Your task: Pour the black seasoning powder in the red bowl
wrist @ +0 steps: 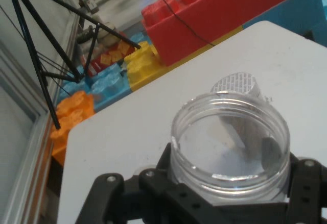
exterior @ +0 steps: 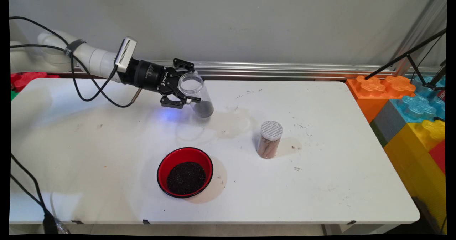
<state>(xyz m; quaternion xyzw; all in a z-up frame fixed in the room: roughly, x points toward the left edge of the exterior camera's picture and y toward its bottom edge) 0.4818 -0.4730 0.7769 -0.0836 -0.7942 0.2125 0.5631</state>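
Nearest the camera, a red bowl (exterior: 185,172) is sitting on the white table (exterior: 320,197), toward the near edge and a bit left of center. It is holding a layer of dark granules (exterior: 186,177) across its bottom. A brownish stain ring is showing on the tabletop just right of the bowl.

Further back and to the right, a small clear canister (exterior: 269,139) with a white perforated lid is standing upright, well apart from the bowl. Something brown is filling it. In the hand view it is showing as a lidded cylinder (wrist: 236,89) behind the jar mouth.

Behind that, left of center, the black gripper (exterior: 183,86) is reaching in from the left and is clamping a clear plastic jar (exterior: 196,94) between its two fingers. Fingers are closing on the jar wall from both sides, about a jar-width apart. The jar is lidless and tilting, with its open mouth pointing up and left toward the arm and its base lower, toward the table. A small amount of dark grey material is sitting in the bottom end. In the hand view the jar's threaded rim (wrist: 230,137) is filling the space above the gripper linkage (wrist: 225,198).

At the far right, big coloured blocks (exterior: 413,108) in orange, blue and yellow are stacking up beside the table, with a black tripod (exterior: 409,56) over them.
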